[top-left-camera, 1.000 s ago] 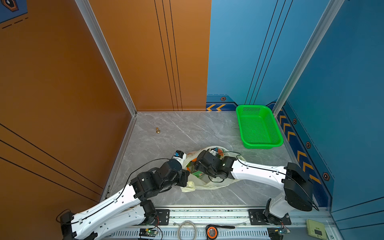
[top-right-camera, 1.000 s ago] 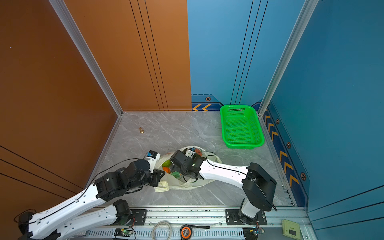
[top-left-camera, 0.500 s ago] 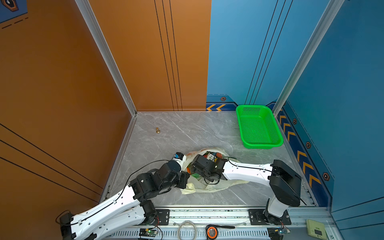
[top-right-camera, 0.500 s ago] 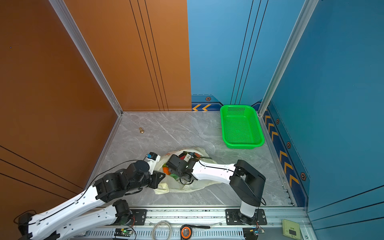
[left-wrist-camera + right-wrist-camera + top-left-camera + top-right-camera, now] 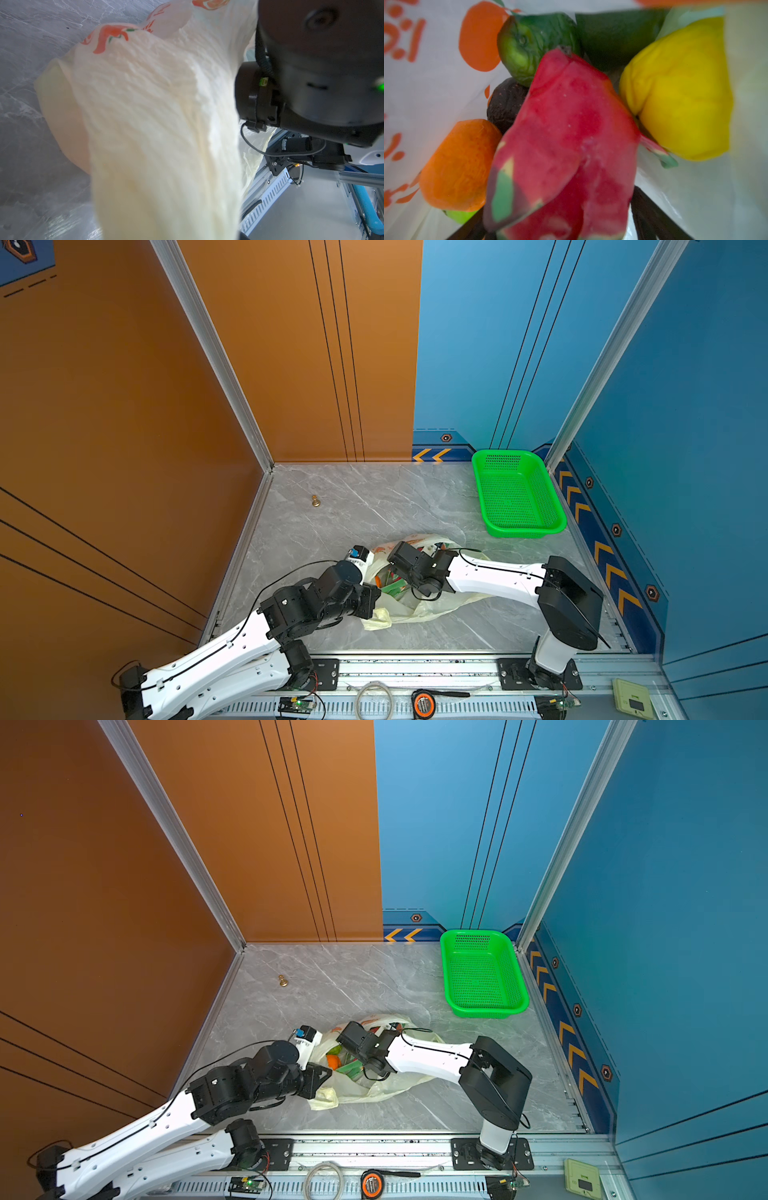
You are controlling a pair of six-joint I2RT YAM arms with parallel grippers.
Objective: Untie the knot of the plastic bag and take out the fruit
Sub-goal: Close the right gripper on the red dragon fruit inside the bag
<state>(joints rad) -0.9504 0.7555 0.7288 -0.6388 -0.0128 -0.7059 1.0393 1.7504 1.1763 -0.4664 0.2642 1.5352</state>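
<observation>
Step in hand: lift the dragon fruit out of the plastic bag, which lies open at the front of the table, between the arms. Best to draw straight out through the mouth, film taut and clear of the fingers. Right gripper: jaws wide, flanking the dragon fruit, not yet gripping. Left gripper: clamped on the bag's edge.

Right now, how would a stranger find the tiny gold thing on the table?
Look at the grey marble table, toward its back corner beside the orange wall. The tiny gold figure stands there alone, upright. It is shiny and pawn-shaped, unlike the floppy plastic bag and the big green basket.
</observation>
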